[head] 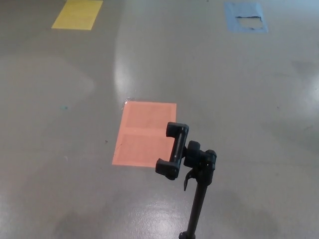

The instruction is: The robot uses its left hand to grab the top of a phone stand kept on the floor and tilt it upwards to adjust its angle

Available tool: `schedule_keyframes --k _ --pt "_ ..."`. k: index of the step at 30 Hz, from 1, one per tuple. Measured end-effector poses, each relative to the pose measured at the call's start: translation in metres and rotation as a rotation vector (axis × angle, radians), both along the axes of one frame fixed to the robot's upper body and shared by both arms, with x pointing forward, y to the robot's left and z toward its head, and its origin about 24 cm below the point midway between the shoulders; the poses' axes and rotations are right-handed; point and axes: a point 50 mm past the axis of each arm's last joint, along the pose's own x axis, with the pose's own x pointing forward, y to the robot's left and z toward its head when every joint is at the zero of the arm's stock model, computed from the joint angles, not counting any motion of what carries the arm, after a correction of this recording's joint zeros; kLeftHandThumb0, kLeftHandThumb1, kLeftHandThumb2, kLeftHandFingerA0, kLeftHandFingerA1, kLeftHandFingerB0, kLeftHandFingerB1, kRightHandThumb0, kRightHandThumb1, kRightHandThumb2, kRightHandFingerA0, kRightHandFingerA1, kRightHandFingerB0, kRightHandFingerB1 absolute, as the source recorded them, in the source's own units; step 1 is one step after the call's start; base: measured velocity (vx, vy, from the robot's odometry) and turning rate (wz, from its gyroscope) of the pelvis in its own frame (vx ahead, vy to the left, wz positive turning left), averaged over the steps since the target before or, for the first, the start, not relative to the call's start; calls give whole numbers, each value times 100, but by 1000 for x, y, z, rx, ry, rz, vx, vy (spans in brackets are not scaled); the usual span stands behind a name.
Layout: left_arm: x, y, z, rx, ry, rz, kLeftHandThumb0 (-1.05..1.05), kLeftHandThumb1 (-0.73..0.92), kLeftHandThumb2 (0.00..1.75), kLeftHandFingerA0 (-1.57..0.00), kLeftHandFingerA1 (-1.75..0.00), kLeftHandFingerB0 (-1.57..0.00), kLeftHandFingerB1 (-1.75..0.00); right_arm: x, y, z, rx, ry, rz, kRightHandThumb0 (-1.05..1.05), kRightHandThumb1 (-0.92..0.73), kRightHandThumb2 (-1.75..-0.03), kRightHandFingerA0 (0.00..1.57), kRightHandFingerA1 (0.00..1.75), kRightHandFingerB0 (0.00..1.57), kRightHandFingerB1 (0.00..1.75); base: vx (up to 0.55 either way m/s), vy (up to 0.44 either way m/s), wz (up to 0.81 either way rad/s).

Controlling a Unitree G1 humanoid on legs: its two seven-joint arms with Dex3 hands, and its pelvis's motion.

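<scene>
While neither hand shows in view, so their state cannot be told, the phone stand [185, 172] sits untouched on the grey floor [259, 124] beside an orange patch [142, 134]; reach not begun, next the left hand must come to its top clamp

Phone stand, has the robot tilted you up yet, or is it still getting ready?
Nothing looks done yet. The phone stand stands alone on the grey floor, its empty clamp untouched beside the orange patch. Nothing is in hand: neither robot hand is in view. Still left: reaching in, grabbing the top, tilting it up.
</scene>
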Motion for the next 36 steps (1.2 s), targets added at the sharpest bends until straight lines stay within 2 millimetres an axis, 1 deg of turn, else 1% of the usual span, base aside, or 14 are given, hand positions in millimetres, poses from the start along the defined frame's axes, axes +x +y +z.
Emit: schedule_keyframes --k 3,4,5,6,7,9,10,15,18,20,23,27,34,36 --pt "-1 0 0 -13 -6 1 -72 70 103 -2 -41 0 -22 -1 0 0 3 -3 4 -81 -67 -110 3 40 2 23 0 0 0" --pt "-2 0 0 -17 -11 2 -70 84 67 -15 -35 -5 -18 -1 0 0 3 -5 5 -81 -67 -110 3 39 2 23 0 0 0" --pt "-1 0 1 -26 -26 0 -70 84 67 -15 -35 -5 -18 -1 0 0 3 -9 8 -81 -67 -110 3 39 2 23 0 0 0" --pt "-1 -1 1 -31 -41 -8 -76 69 102 -2 -42 0 -23 -1 1 0 3 -11 11 -84 -69 -109 7 34 7 21 0 0 0" --pt "-1 -1 1 -32 -47 -12 -74 86 66 -12 -28 -4 -24 -1 1 0 3 -13 12 -85 -69 -109 8 34 7 21 0 0 0" --pt "3 -4 4 -33 -90 -38 -74 86 66 -12 -28 -4 -24 -1 1 0 4 -16 17 -85 -69 -109 8 34 7 21 0 0 0" --pt "4 -5 5 -33 -101 -44 -80 73 104 -7 -24 -6 -19 -1 1 0 4 -17 18 -85 -69 -109 7 38 7 20 0 0 0" --pt "24 -17 19 -30 -237 -151 -83 79 110 0 -12 0 -13 0 2 0 3 -24 30 -86 -68 -109 8 36 7 19 0 0 0" --pt "43 -28 38 -26 -351 -245 -75 72 106 0 -26 -4 -22 3 3 1 4 -31 35 -92 -72 -111 9 32 8 13 0 0 0" --pt "52 -33 49 -21 -408 -291 -86 76 104 -6 -19 -7 -14 3 3 2 5 -34 36 -86 -68 -109 8 34 7 19 0 0 0" --pt "65 -41 69 -10 -503 -366 -78 70 103 0 -26 -8 -22 4 3 2 5 -35 36 -92 -72 -111 9 30 9 15 0 0 0" --pt "80 -54 97 -3 -628 -467 -85 61 94 -8 -29 -7 -17 5 4 2 6 -39 37 -92 -71 -110 10 28 9 14 0 0 0" --pt "98 -76 147 49 -823 -662 -87 58 92 -10 -18 -10 -27 11 4 5 6 -52 41 -92 -72 -111 10 26 9 14 0 0 0" --pt "104 -86 173 104 -905 -776 -86 59 95 -8 -17 -8 -26 14 5 7 6 -62 44 -91 -71 -110 9 31 9 15 0 0 0"
